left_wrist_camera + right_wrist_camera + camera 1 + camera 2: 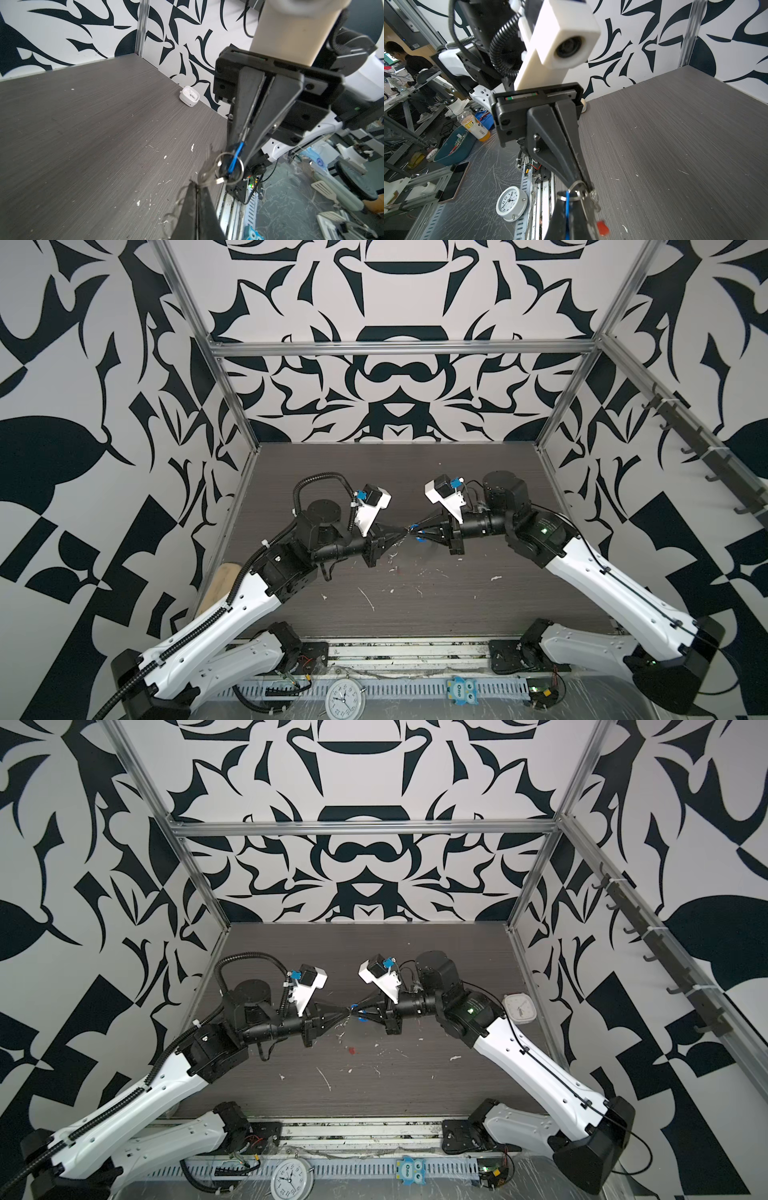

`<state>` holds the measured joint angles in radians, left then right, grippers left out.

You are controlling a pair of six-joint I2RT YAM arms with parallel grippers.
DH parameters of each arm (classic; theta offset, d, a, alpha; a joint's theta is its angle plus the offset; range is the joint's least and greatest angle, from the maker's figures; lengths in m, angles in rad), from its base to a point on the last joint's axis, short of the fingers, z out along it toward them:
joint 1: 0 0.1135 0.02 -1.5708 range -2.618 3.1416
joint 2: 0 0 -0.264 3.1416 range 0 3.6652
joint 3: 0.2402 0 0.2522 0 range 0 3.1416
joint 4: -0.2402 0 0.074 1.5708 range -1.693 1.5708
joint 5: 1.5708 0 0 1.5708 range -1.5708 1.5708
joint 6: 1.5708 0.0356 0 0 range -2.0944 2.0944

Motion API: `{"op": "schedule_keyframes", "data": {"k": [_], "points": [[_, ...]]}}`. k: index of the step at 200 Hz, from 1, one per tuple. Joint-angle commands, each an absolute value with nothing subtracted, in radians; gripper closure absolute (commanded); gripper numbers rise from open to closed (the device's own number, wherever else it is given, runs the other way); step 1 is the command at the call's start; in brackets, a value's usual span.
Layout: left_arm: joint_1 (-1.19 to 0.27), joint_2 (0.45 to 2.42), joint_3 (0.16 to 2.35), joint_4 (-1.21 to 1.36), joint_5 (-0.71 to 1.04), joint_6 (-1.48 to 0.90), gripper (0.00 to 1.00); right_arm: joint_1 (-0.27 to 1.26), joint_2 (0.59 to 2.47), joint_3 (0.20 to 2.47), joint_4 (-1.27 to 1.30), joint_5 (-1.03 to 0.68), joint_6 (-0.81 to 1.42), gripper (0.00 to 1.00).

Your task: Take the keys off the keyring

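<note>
A dark grey wood-grain table point(415, 614), flecked with white scraps point(368, 599), sits between black-and-white patterned walls point(395, 385) — a square white clock point(519, 1009) stands at the foot of the right-hand one in a top view. In both top views a round white alarm clock point(344, 698) and a blue owl figure point(460, 690) lie at the front, well apart. Beyond, the right wrist view shows an orange-drink bottle point(473, 126) beside a blue bin point(452, 149).

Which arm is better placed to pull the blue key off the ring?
Right, probably: the right tool pinches the blue key, while the left tool clamps the ring as anchor.
</note>
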<state>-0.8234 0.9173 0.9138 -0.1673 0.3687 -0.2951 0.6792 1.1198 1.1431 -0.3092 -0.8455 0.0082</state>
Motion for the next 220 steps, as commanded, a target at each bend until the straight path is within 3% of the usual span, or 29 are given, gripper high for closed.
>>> {"op": "schedule_keyframes", "data": {"k": [1, 122, 153, 171, 206, 220], "points": [[-0.83, 0.901, 0.916, -0.106, 0.43, -0.308, 1.0, 0.676, 1.103, 1.163, -0.251, -0.844, 0.019, 1.0], [-0.83, 0.83, 0.921, -0.149, 0.365, -0.333, 1.0, 0.676, 1.046, 1.045, -0.18, -0.734, 0.089, 1.0], [-0.83, 0.842, 0.964, -0.225, 0.342, -0.323, 1.0, 0.676, 1.033, 1.014, -0.174, -0.709, 0.121, 0.94], [-0.83, 0.845, 0.97, -0.243, 0.34, -0.324, 1.0, 0.676, 1.024, 0.988, -0.15, -0.725, 0.152, 1.0], [-0.83, 0.867, 0.975, -0.286, 0.349, -0.327, 1.0, 0.676, 1.004, 0.96, -0.127, -0.745, 0.162, 1.0], [-0.83, 0.876, 0.963, -0.278, 0.382, -0.333, 0.87, 0.676, 1.004, 0.966, -0.132, -0.758, 0.154, 1.0]]}}
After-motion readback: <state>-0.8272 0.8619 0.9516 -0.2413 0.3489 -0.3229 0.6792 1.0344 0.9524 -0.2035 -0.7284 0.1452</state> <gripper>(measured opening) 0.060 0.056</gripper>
